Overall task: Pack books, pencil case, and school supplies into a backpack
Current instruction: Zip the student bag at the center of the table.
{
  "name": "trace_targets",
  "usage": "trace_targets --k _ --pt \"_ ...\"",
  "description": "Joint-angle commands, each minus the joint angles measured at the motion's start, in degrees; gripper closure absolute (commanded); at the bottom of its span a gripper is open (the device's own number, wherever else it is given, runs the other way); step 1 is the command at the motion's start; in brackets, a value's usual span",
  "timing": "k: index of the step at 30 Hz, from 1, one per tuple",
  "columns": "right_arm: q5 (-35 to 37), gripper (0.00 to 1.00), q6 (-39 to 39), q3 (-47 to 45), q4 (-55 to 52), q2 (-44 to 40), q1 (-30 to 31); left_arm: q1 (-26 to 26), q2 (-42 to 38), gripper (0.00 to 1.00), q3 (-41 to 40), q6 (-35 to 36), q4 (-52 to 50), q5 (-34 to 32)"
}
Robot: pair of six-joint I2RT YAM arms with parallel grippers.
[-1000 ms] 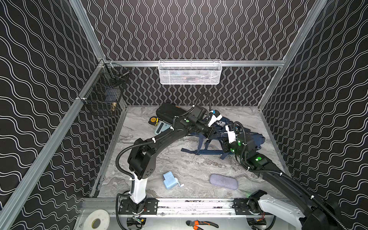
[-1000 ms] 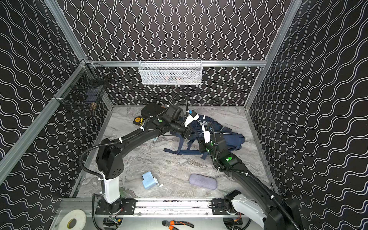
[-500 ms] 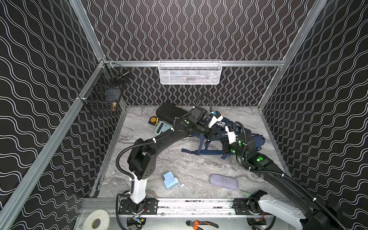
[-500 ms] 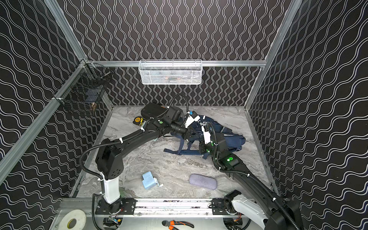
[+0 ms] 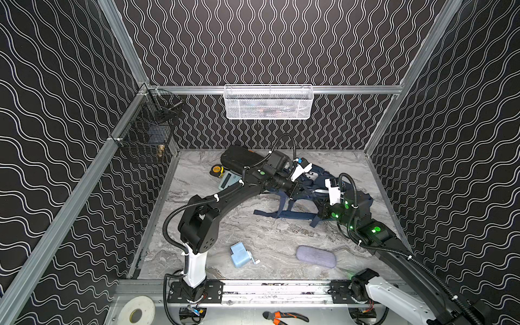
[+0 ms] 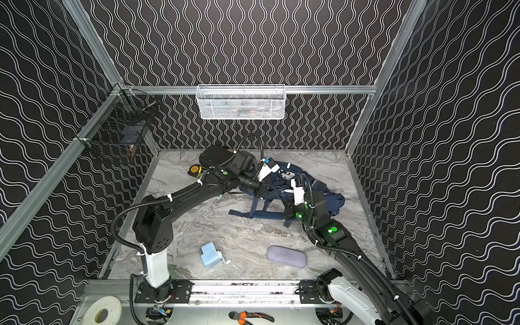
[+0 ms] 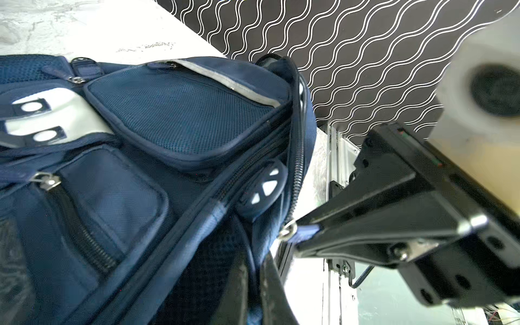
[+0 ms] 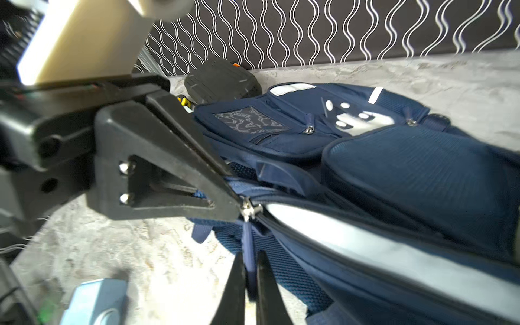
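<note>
The large navy-blue fabric backpack with thin white stripes point(image 5: 365, 199) point(image 6: 334, 200) lies on the grey marbled desk point(image 5: 267, 230), toward the far right corner. Its shoulder straps point(image 5: 284, 213) trail toward the desk centre. Both arms reach over it. The left end effector point(image 8: 237, 209) is closed, and its tips meet at the metal zip slider point(image 8: 249, 210) on the edge of the backpack. Whether they pinch the slider itself or the fabric just beside it cannot be told. In the left wrist view its fingers point(image 7: 239, 284) press together against dark mesh. The right end effector point(image 8: 250, 281) is closed on the narrow blue fabric zip pull tab point(image 8: 248, 247) that hangs from that slider.

The oblong, round-ended grey-lavender fabric pencil case point(image 5: 316, 256) point(image 6: 287, 256) lies near the near edge, right of centre and well apart from the backpack. The light-blue boxy crank pencil sharpener point(image 5: 240, 254) point(image 6: 211, 254) sits near the same edge, left of the pencil case.

The pale mint-blue desk calculator point(image 5: 229, 180) lies toward the far left corner, partly covered by the left arm. Just beside it are a yellow-black tape measure point(image 5: 216, 169) and a black ribbed hard case point(image 5: 239, 159), which lies against the far edge.
</note>
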Motion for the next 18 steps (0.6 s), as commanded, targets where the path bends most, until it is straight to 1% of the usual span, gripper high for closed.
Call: trace_targets --k 1,6,8,12,14,18 --pt "1.4 1.0 6.3 0.1 -5.4 -1.0 -3.2 2.0 -1.2 1.0 -0.6 0.6 3.7 -4.5" --pt "-5.6 1.0 14.3 0.9 -9.7 -3.0 -8.2 2.5 -1.9 1.0 -2.5 2.2 4.7 -6.4" --pt "-7.3 1.0 17.0 1.7 -12.1 -3.6 -9.1 2.5 -2.6 1.0 -3.9 3.6 5.6 -7.5" --pt "-5.6 1.0 21.6 3.4 -18.6 -5.9 -10.7 3.0 -4.7 1.0 -8.1 6.5 8.2 -11.6" --pt "-4.7 1.0 23.1 3.9 -22.0 -6.9 -12.4 3.6 -6.2 1.0 -10.4 7.5 8.9 -15.5" --pt "-6.3 1.0 24.1 4.6 -26.4 -7.7 -17.1 5.0 -10.4 1.0 -17.1 9.7 12.8 -20.5"
